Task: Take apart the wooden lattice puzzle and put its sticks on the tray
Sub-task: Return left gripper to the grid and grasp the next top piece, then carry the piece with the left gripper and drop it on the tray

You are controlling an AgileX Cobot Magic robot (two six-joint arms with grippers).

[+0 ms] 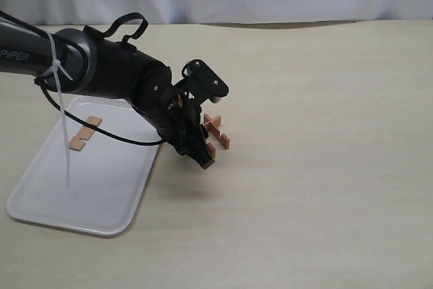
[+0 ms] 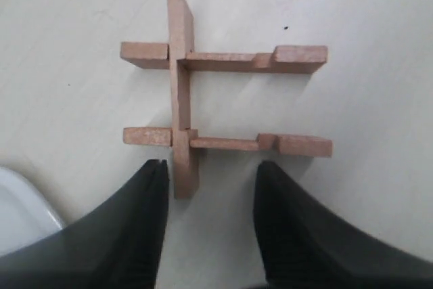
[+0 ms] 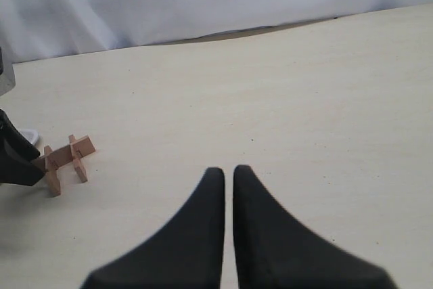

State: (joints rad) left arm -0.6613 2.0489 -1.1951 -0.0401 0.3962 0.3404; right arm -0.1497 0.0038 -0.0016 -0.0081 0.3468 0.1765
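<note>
- Location: wooden lattice puzzle (image 2: 180, 99) on table (image 1: 325, 167), centre of exterior frame, just right of tray (image 1: 101, 194).
- Makeup: 3 sticks interlocked, 1 cross stick (image 2: 183, 174) across 2 parallel ones.
- 1 loose stick (image 1: 84, 133) lies on tray, left of centre in exterior frame.
- State, left gripper (image 2: 212, 167): fingers apart, straddling free end of cross stick, not clamped. Probable reason: closing pinches that stick for pull out of notches.
- State, right gripper (image 3: 229, 170): fingers together, empty, well apart from puzzle. Probably parked clear of working arm.
- Progress estimate: 1 of 4 placed.
</note>
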